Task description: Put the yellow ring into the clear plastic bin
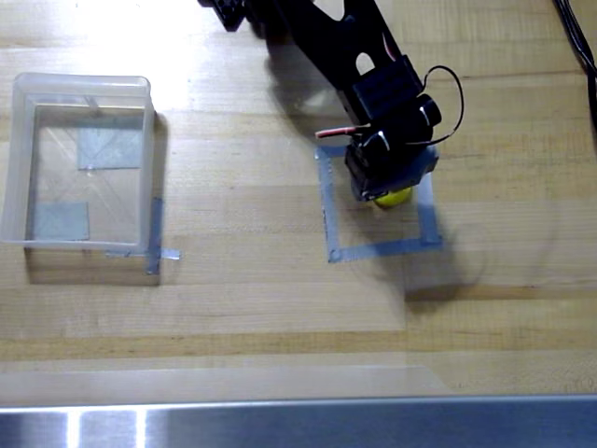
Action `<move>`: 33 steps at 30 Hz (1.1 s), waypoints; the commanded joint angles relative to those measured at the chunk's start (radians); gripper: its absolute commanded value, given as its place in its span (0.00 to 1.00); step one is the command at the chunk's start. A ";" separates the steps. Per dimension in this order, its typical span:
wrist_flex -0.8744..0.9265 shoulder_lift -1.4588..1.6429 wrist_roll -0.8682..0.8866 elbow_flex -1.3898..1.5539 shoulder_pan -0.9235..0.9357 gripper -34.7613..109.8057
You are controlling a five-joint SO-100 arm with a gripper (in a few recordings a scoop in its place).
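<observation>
In the overhead view a sliver of the yellow ring (pixel 395 196) peeks out from under the black arm, inside the flat square outline of grey tape (pixel 327 213) right of centre. My gripper (pixel 382 187) points down right over the ring, and its body hides the fingers, so I cannot tell whether they are closed around the ring. The clear plastic bin (pixel 82 82) stands at the far left, well apart from the gripper, with nothing in it; two grey tape patches show through its bottom.
The wooden table (pixel 242 299) lies bare between the bin and the tape square. A black cable (pixel 580 42) runs down the top right corner. A metal strip (pixel 298 425) spans the bottom edge. Grey tape (pixel 155 233) sticks out beside the bin's lower right corner.
</observation>
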 commanded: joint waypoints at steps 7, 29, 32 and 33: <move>0.003 -0.029 0.006 -0.051 -0.025 0.33; 0.003 -0.097 0.018 -0.040 -0.025 0.30; 0.006 -0.092 0.020 -0.040 -0.025 0.24; 0.009 -0.091 0.020 -0.040 -0.025 0.23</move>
